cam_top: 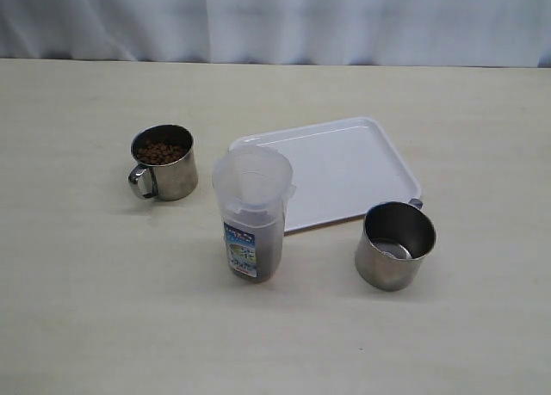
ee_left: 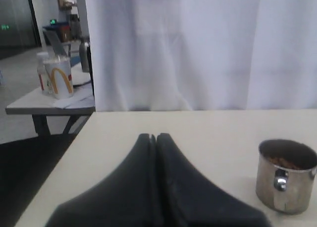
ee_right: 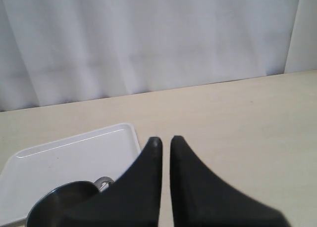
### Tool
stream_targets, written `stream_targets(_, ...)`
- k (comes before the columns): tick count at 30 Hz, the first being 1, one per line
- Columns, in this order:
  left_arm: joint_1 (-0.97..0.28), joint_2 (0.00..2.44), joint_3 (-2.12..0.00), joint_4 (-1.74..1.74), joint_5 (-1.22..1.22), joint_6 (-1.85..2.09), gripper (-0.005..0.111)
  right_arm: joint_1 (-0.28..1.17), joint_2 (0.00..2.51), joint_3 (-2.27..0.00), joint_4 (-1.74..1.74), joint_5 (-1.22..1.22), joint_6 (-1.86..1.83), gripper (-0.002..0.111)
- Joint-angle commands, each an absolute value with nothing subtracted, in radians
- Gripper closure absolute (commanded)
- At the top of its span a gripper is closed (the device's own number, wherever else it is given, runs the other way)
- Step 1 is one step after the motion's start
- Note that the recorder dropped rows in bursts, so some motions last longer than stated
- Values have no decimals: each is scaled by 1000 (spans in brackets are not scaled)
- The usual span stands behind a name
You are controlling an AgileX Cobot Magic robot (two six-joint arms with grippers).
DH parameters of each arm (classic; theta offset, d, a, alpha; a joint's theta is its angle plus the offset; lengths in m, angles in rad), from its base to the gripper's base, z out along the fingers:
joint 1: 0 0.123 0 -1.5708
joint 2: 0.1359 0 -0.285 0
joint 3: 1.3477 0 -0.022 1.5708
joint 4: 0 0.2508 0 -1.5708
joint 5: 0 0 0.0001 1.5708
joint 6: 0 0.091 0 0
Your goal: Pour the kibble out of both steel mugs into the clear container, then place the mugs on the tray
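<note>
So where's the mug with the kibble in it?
In the exterior view the full steel mug stands left of the clear container, apart from the white tray.

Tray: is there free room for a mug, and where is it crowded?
The tray is bare all over. The table in front of the clear container is bare too. Crowded: the tray's near edge, by the container and right steel mug.

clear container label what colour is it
Blue and white label, best seen in the exterior view.
</note>
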State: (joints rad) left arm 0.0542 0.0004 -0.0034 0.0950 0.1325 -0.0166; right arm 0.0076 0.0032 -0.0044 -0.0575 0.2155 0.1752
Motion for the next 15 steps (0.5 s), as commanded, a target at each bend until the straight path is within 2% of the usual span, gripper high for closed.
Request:
stream_targets(1,46,0,0,104,46,-12,107,2,0,0,-58,221,169,104)
stream_targets(5,46,0,0,94,0,-12,107,2,0,0,-58,221,169,104)
stream_targets(12,46,0,0,98,-276,-85,107,2,0,0,-58,221,169,104)
stream_targets(15,46,96,0,230,-332,-187,107,2,0,0,-58,221,169,104)
